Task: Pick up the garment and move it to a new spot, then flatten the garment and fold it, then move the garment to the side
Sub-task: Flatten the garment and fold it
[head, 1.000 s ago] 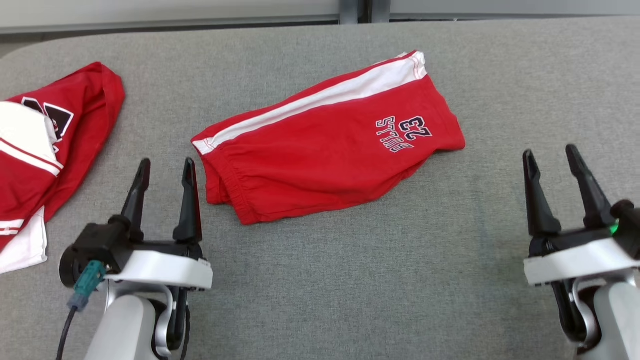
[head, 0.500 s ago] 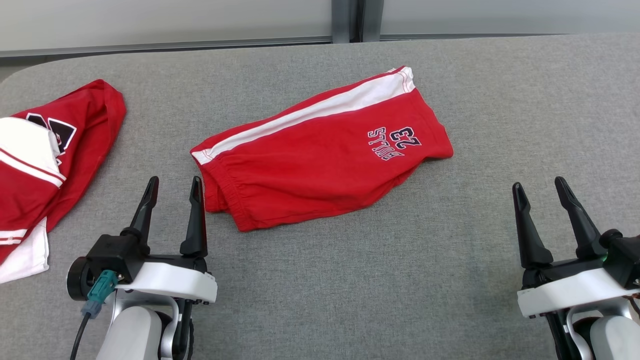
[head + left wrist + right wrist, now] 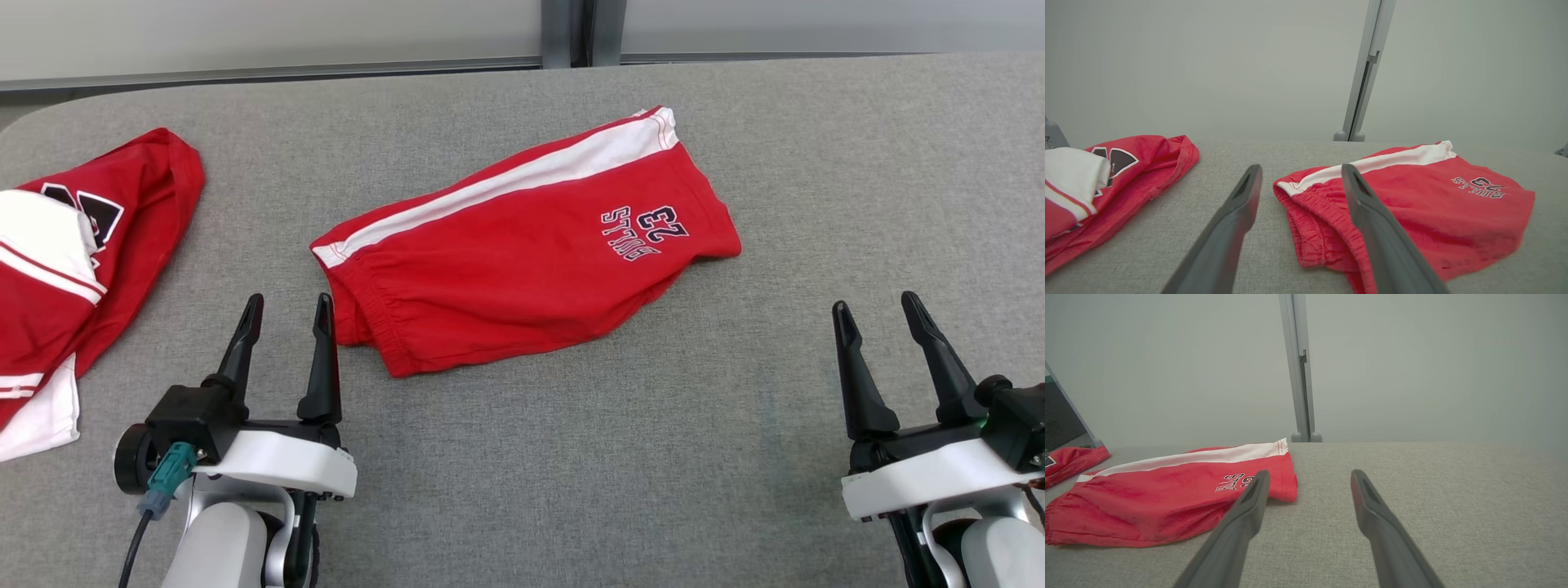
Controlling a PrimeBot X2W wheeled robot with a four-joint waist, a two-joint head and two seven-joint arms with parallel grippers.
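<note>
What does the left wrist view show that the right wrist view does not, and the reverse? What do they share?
Left wrist view, not the right: the open left hand and a white cloth at the far left. Right wrist view, not the left: the open right hand and a dark panel at the left edge. Both: the red shorts with a white stripe, the red jersey, the grey table and the grey post.

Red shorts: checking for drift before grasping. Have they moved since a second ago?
No. The red shorts keep their place beside the jersey and below the grey post; the camera shifted instead.
</note>
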